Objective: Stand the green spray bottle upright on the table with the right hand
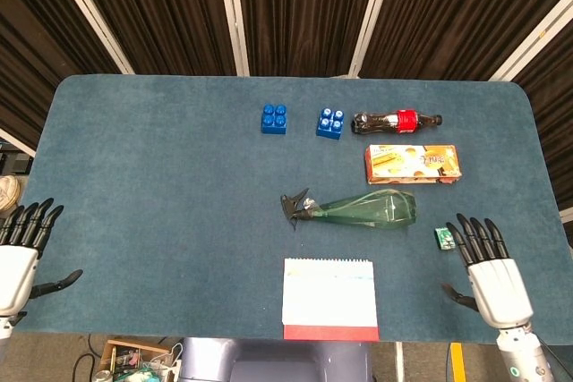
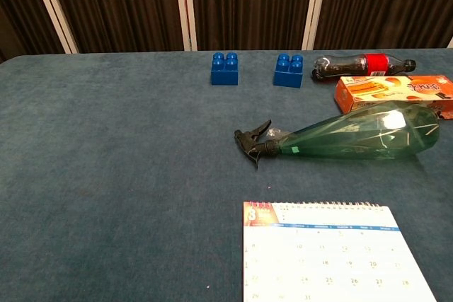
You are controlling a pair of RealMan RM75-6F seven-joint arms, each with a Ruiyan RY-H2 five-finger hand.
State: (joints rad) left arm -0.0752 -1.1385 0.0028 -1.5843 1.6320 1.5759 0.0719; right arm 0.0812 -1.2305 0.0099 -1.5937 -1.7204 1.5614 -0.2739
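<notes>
Still flat, green spray bottle (image 1: 367, 211), clear body

Clearance around the green spray bottle (image 1: 363, 210), lying flat mid-table with its black trigger pointing to the left edge:

- Far side: orange box (image 1: 412, 165) just beside the bottle's fat end; cola bottle (image 1: 397, 121) behind that. Little room for my fingers there.
- Near side: calendar (image 1: 329, 298) at the table's (image 1: 161, 203) near edge, a strip of bare cloth between it and the bottle.
- Right: small green item (image 1: 443, 238) between the bottle's base and my right hand (image 1: 491, 267), near both.
- Two blue blocks (image 1: 274, 118) (image 1: 330, 123) toward the far edge, well apart from the bottle.
- Left half: open cloth.
</notes>
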